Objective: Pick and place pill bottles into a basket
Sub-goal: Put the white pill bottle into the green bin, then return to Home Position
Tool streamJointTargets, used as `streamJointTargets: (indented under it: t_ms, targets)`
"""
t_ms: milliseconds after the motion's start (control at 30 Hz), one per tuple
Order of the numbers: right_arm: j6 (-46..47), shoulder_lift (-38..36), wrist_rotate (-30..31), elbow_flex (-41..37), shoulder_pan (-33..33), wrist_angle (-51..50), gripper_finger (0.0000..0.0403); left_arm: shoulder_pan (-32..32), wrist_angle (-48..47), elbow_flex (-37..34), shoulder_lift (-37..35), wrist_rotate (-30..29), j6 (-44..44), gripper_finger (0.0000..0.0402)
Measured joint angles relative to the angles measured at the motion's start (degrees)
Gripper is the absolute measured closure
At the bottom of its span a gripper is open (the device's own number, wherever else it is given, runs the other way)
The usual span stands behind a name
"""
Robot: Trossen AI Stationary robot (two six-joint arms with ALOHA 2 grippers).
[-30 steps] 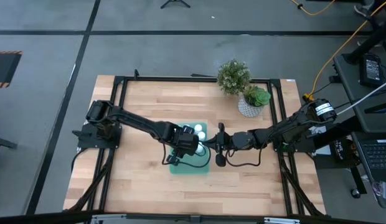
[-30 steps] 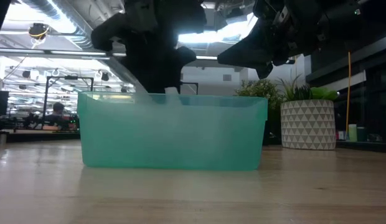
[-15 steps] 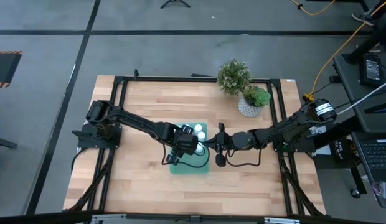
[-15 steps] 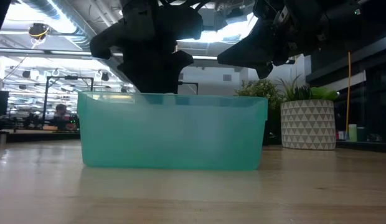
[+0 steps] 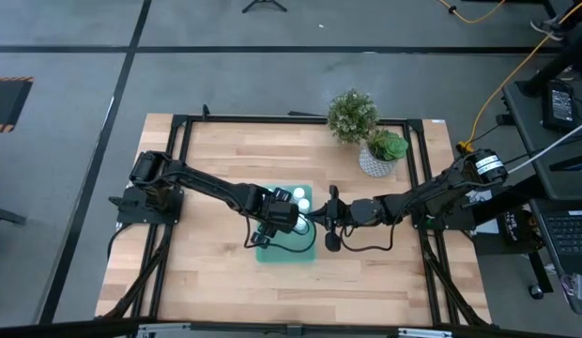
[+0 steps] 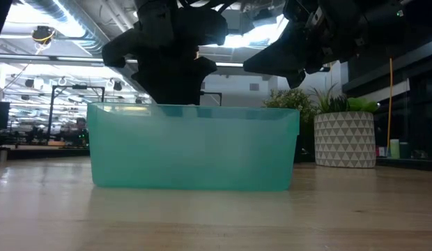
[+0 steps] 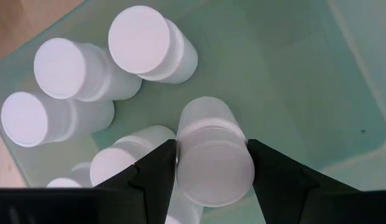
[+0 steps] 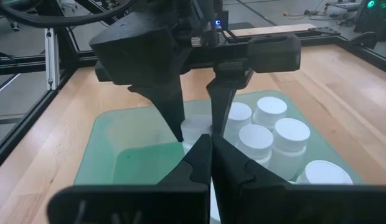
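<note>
Pill bottles (image 7: 75, 71) crowd the basket (image 5: 304, 251) mid-desk; we see the left claw (image 7: 211, 165) inside it, fingers flanking one bottle (image 7: 213, 152), grip uncertain. Just beside the basket, the right claw (image 5: 321, 219) hangs pinched shut, empty. A patterned plant pot (image 5: 375, 161) stands beyond it.

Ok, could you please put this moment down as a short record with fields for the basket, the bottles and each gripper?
basket: teal basket at mid-table, between the two arms
pill bottles: several pill bottles already inside the basket
left gripper: left gripper low in the basket, a bottle between its fingers
right gripper: right gripper shut, empty, beside the basket
other: plant pot toward the table's far right
</note>
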Motion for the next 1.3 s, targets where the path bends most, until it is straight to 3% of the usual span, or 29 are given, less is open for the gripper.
streamJointTargets:
  t_ms: [433,733,1067,1300]
  targets:
    - [0.0,0.0,0.0,0.0,0.0,0.0,0.0395,0.0,-0.4,0.0,0.0,0.1,0.3,0.0242]
    - [0.0,0.0,0.0,0.0,0.0,0.0,0.0395,0.0,-0.4,0.0,0.0,-0.1,-0.5,0.0188]
    - [0.0,0.0,0.0,0.0,0.0,0.0,0.0395,0.0,-0.5,0.1,-1.9,-2.3,0.8,0.0186]
    - [0.0,0.0,0.0,0.0,0.0,-0.3,0.0395,-0.2,-2.8,0.1,-6.9,-5.0,0.8,0.0188]
